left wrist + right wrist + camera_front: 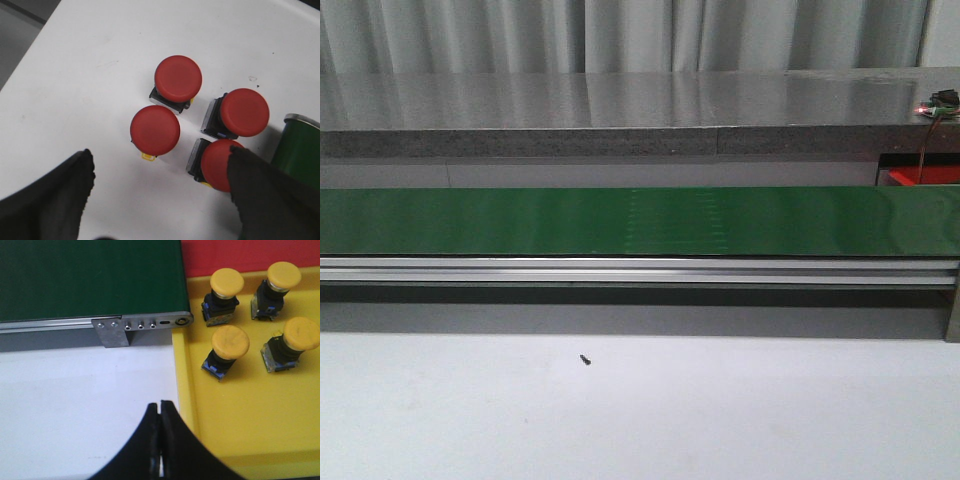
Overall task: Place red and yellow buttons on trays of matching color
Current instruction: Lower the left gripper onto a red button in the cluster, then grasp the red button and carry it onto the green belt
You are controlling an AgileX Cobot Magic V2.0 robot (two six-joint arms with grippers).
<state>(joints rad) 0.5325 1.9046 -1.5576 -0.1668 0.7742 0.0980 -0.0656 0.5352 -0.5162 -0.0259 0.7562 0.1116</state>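
Four yellow buttons [229, 341] stand on the yellow tray [240, 425], beside the green belt's [90, 277] end. The right gripper [160, 412], jaws pressed together, hangs over the tray's edge by the white worktop [75, 405].

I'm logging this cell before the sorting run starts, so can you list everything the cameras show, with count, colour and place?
Red buttons: four, red caps, clustered on the white surface, left wrist view.
Yellow buttons: four, yellow caps, standing in the yellow tray.
Yellow tray: one, beside the conveyor's end.
Red tray: one, behind the yellow tray.
Conveyor belt: one, green, across the table.
Screw: one, dark, on the white table.
Left gripper: black, open, over the red buttons.
Right gripper: black, shut, empty.
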